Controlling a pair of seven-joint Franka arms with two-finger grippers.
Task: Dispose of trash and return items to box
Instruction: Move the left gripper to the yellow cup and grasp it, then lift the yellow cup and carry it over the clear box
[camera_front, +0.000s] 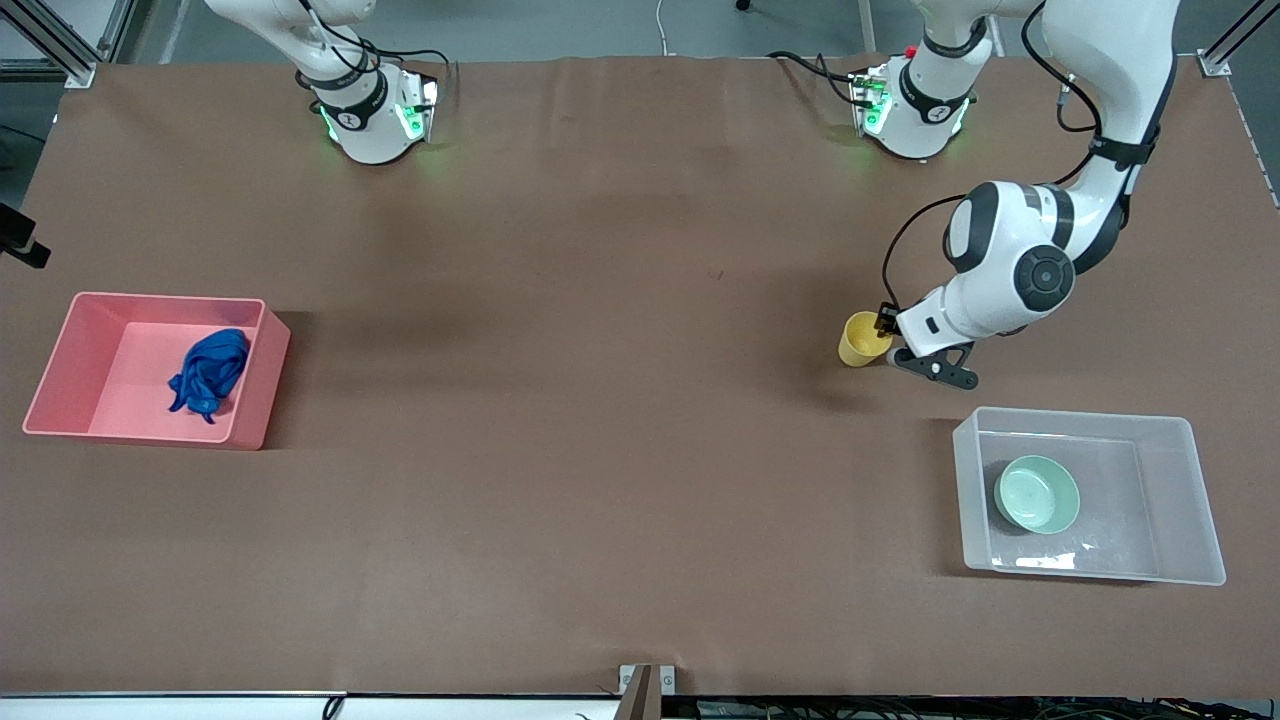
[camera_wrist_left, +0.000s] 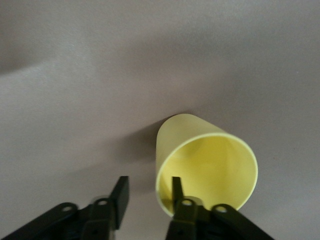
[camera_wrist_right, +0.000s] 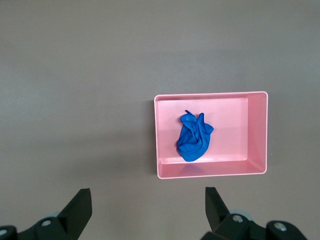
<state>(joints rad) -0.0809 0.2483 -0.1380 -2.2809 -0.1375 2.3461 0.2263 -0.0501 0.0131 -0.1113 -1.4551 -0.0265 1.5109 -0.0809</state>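
bowl (camera_front: 1037, 493) fills one end of clear box (camera_front: 1180, 500), other end free

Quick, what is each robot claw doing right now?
Left gripper: closing, one finger inside the yellow cup, straddling its wall.
Right gripper: open, holding nothing.

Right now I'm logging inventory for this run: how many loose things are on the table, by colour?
Blue: 1, the cloth wad in the pink tub
Yellow: 1, the cup at the left gripper
Mint green: 1, the bowl in the clear tub
Pink: 1, tub
Clear: 1, tub
Total: 5
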